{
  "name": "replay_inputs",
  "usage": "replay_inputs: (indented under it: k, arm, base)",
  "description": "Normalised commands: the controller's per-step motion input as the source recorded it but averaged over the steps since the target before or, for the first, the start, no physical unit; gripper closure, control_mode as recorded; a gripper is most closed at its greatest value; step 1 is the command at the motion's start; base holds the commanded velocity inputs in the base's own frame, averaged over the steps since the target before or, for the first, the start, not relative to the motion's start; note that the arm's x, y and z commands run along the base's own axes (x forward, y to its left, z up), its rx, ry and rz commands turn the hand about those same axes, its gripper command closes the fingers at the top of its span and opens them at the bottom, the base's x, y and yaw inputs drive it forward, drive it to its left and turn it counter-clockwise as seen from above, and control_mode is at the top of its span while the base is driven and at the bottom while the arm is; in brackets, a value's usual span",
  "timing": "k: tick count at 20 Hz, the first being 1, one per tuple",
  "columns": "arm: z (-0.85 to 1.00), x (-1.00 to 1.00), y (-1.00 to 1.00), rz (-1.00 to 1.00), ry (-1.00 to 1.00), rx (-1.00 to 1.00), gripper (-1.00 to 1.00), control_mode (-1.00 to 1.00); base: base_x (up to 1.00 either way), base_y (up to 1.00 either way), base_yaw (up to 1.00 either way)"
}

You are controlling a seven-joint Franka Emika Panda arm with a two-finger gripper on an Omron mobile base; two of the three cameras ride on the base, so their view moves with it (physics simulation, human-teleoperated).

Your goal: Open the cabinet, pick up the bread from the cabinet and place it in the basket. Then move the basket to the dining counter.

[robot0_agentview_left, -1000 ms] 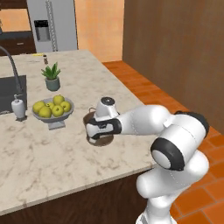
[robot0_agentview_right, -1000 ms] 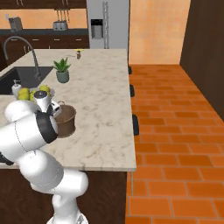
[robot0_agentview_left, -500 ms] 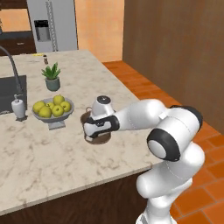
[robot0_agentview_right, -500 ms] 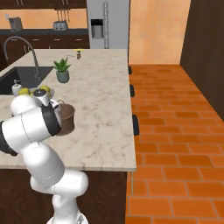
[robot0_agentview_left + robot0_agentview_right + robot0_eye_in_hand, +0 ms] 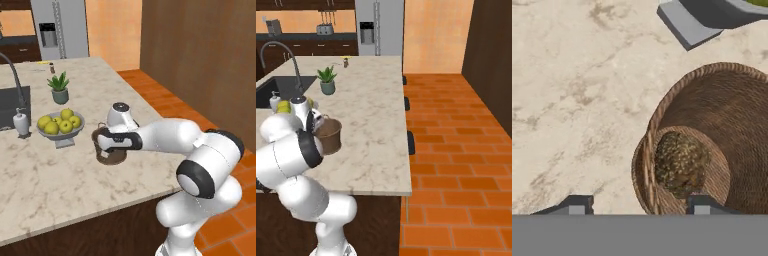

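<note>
Bread (image 5: 681, 162) inside upright basket (image 5: 737, 105)

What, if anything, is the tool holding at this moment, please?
Nothing: the tool stands open, its fingertips either side of the basket rim, with the bread inside.

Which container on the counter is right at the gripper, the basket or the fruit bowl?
The brown woven basket with the bread inside; the grey fruit bowl holds yellow-green fruit beside it.

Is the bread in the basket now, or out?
In. The hand view looks down on the bread lying on the bottom of the basket.
</note>
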Motion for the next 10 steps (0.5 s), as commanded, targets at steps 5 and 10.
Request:
replay_inputs:
  k: [5, 10]
  arm:
    - [0.82, -0.92, -0.47, -0.10, -0.01, 0.00, -1.00, -1.00]
    - [0.52, -1.00, -0.47, -0.30, -0.06, 0.00, -1.00, -1.00]
  base:
    - [0.00, 0.00, 0.00]
    - [0.00, 0.00, 0.00]
